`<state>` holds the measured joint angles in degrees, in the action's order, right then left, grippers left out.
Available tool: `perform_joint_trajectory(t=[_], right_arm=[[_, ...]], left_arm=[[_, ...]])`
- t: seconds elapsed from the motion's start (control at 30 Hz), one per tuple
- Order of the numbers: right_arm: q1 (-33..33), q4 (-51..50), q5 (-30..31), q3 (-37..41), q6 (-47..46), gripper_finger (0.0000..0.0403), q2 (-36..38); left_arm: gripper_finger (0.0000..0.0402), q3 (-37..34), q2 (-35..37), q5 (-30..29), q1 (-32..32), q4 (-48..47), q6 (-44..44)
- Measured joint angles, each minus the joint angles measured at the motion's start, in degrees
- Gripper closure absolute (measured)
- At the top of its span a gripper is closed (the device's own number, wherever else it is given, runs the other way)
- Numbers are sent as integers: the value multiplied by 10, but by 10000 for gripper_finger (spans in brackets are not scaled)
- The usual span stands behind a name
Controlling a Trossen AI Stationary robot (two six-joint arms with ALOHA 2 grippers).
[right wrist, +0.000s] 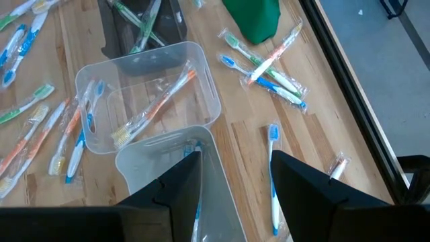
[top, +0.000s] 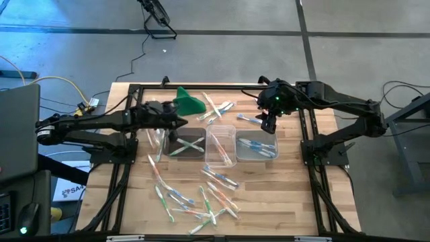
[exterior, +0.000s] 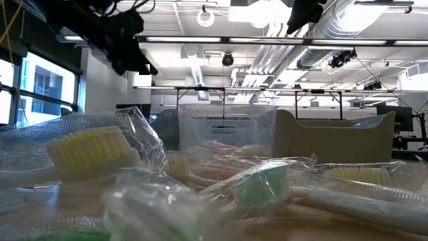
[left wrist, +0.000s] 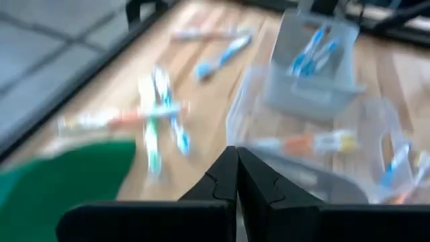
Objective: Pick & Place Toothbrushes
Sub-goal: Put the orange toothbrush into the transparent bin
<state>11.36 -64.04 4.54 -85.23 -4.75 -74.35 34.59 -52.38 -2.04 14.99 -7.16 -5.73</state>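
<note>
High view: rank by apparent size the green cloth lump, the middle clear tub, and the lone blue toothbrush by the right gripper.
1. Middle clear rectangular plastic tub, largest.
2. Solid green cloth-like lump, clearly smaller.
3. Lone blue-and-white toothbrush beside the right gripper, smallest: a thin sliver.

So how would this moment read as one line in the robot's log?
left gripper: shut, empty, over left tub | right gripper: open, empty, over right tub | toothbrushes: mostly loose on table

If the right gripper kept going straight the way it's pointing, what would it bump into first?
Probably the clear tub holding blue toothbrushes. The right gripper hangs open, pointing down over that tub's edge, with a loose blue toothbrush on the table beside it. Depth is hard to judge.
</note>
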Motion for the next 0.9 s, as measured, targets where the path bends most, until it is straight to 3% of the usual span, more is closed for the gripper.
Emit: perform_joint_trajectory(t=[0.2, 0.47, 0.63, 0.9], right_arm=[[0, 0, -2, 0, 0, 229, 0], [0, 30, 0, 0, 12, 229, -1], [2, 102, 58, 0, -14, 229, -8], [75, 84, 64, 0, -59, 229, -75]], left_arm=[[401, 0, 0, 1, 0, 32, 27], [401, 0, 0, 0, 0, -14, 24], [401, 0, 0, -21, 0, -7, 9], [401, 0, 0, -43, 0, 11, 41]])
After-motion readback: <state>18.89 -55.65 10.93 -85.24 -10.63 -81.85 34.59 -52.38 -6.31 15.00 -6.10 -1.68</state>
